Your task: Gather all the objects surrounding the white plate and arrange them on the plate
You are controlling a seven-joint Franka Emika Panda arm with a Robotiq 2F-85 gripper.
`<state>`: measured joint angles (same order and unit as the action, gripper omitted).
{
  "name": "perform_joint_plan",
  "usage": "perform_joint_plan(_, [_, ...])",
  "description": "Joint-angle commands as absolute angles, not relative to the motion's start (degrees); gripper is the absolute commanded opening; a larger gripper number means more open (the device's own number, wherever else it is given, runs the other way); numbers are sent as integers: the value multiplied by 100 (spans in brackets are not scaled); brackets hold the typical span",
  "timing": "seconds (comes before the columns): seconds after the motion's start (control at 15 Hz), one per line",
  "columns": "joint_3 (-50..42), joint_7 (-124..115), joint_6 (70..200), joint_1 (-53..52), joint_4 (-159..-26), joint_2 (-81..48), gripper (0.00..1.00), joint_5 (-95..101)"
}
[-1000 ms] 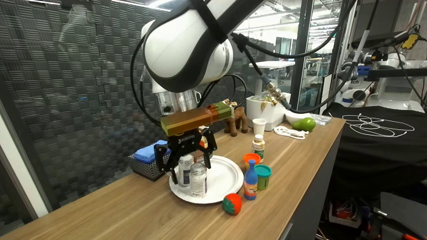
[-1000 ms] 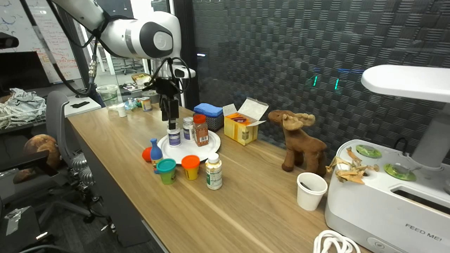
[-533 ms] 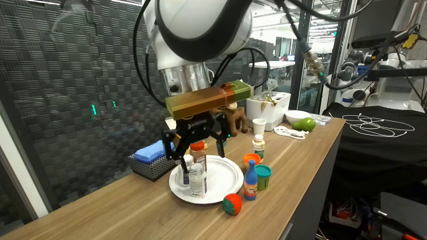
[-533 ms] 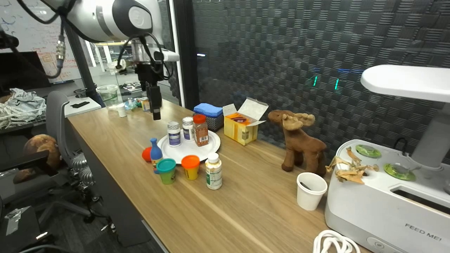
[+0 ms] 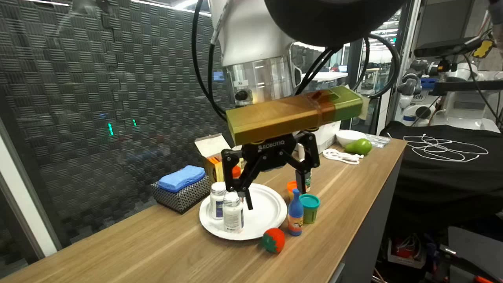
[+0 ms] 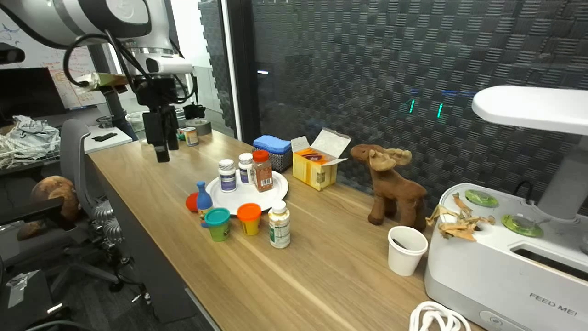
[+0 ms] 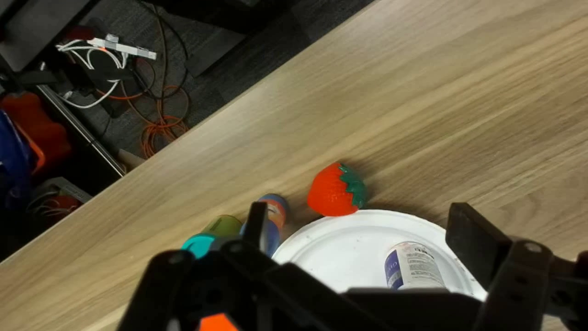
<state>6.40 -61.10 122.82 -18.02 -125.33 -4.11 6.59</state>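
The table [image 5: 157, 247] lies below the hand [image 5: 276, 200]; on it, between the fingers [image 7: 477, 243] in the wrist view, the plate [image 5: 263, 208] bears three bottles [image 6: 228, 178]; partly behind one finger stands the blue bottle [image 5: 295, 216]; ahead of the hand, just off the rim, sits the strawberry [image 7: 334, 190], likely the next pick; centre over it, descend straight, clear the blue bottle, grip gently lest it roll; the hand is spread wide, holding and touching nothing.

Dk textured wall [image 6: 349, 82] lines wood counter [image 6: 321, 276]; gray chair [image 6: 74, 151], whiteboard [image 6: 73, 69] in bkgd.
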Motion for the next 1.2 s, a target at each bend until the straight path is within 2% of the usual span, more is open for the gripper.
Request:
perform_joint_plan(0.0, [807, -6116, 12269, -1622, -12491, -462, 100, 671])
perform_joint_plan(0.33, [780, -6088, 12244, -1590, -12401, -593, 100, 686])
perform_joint_plan(0.6, [487, -5750, 11876, -1143, -12299, -385, 100, 677])
perform_joint_plan(1.13, [-139, -5477, 12584, -192, -12475, -398, 100, 559])
